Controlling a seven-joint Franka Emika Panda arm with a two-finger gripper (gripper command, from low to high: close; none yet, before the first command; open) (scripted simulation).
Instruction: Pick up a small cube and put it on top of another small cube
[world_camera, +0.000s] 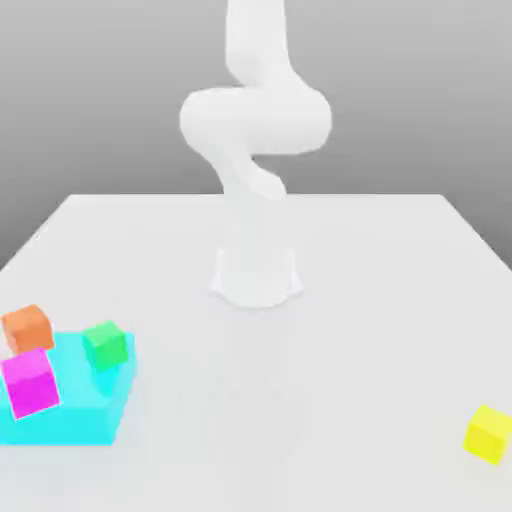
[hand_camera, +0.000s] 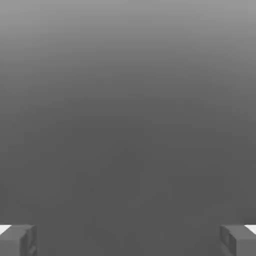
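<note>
The small cube (world_camera: 488, 433), plain bright yellow, rests on the white table (world_camera: 330, 380) near the front edge at the exterior view's right. A green cube (world_camera: 105, 344) and an orange cube (world_camera: 27, 327) of about the same size are at the exterior view's left. The green one sits on a cyan slab. The white arm (world_camera: 255, 120) rises from its base at the table's middle and leaves the picture upward. In the hand view my gripper (hand_camera: 128, 240) is open, its grey fingertips (hand_camera: 17, 240) far apart, with nothing between them and plain grey beyond.
The flat cyan slab (world_camera: 80, 405) lies at the front of the exterior view's left, with a larger magenta cube (world_camera: 30, 381) on it. The orange cube stands at the slab's far corner. The arm's round base (world_camera: 256, 275) occupies the table's centre.
</note>
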